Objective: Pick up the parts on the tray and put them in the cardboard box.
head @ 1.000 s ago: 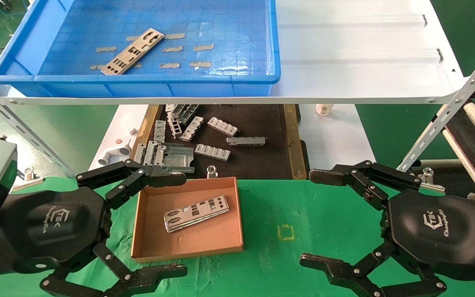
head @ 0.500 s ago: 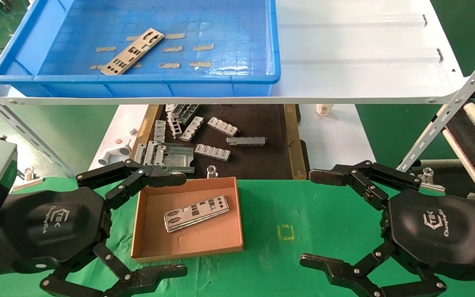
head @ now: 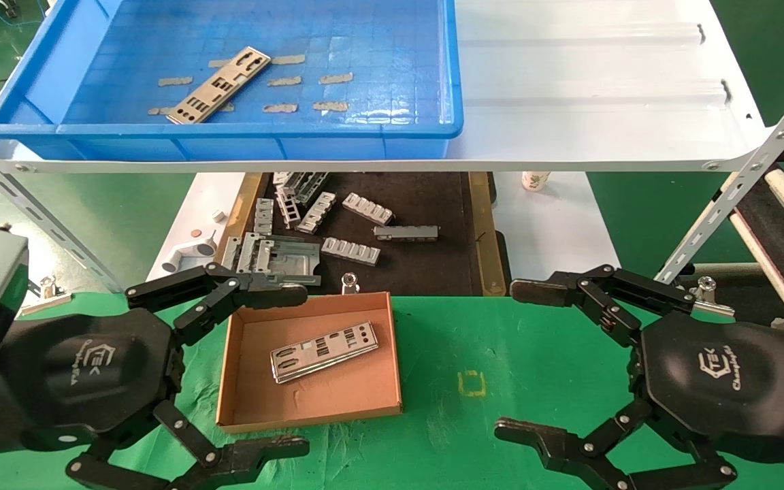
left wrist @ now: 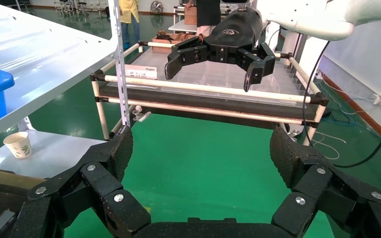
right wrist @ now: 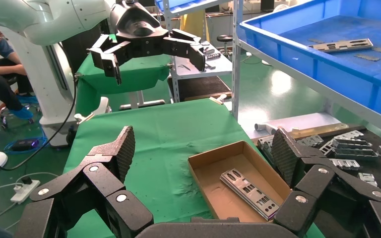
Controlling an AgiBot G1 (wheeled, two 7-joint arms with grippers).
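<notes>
My left pincer (head: 229,371) hangs wide open and empty just beside the box (head: 310,408), over its left wall; my right pincer (head: 535,361) is just as open and empty, well apart above the green mat (head: 501,354). One plate (head: 324,351) lies slantwise in the box. Another plate (head: 219,85) lies flat in the tray (head: 229,139) on the shelf (head: 569,82) above, toward its left half, so I judge the left arm the nearer one for it. It is thin and flat on a gridded floor: I would come down across its narrow width, square to its slant, and pinch the long edges without dragging on the tape scraps (head: 297,82). Nothing differs from the earlier frames; both arms and both plates sit just as before.
</notes>
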